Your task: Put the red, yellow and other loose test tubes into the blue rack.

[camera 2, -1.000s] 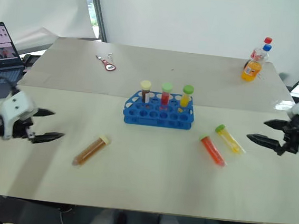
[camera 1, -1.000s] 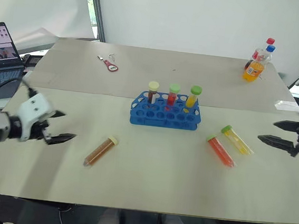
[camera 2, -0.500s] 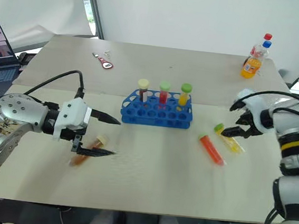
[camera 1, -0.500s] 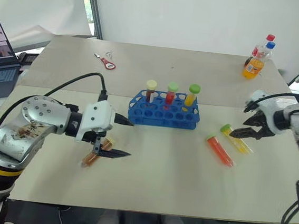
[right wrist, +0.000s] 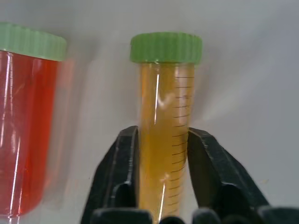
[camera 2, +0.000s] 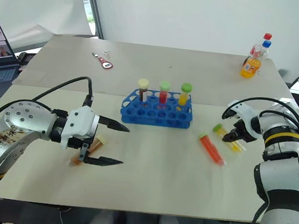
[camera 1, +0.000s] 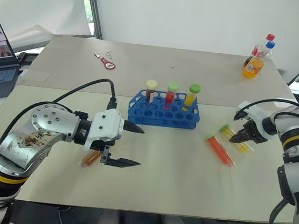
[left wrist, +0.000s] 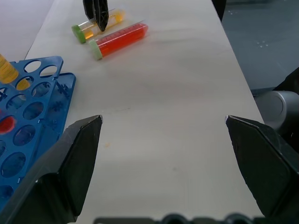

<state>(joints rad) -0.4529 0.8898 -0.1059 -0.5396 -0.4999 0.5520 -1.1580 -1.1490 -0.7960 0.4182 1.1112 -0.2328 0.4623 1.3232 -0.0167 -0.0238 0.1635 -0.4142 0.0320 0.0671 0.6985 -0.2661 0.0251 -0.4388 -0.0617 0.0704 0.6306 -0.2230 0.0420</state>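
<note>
the right tool [right wrist: 161, 154] has its two black fingers closed against the sides of the yellow tube [right wrist: 164, 135], which lies flat on the surface [camera 1: 175, 173] at the right of the frame; the grip sits partway down the body, below the green cap, probably so the tube can be tipped upright for the rack. the red tube [camera 1: 221, 150] lies just beside it, untouched, likely next in line. the blue rack [camera 1: 164, 113] stands at centre with three capped tubes upright along its back row, leaving the nearer holes free. the left tool [camera 1: 130, 146] hangs spread wide at lower left, holding nothing, well above the table, its fingers pointing past the brown tube [camera 1: 91, 157] lying there.
</note>
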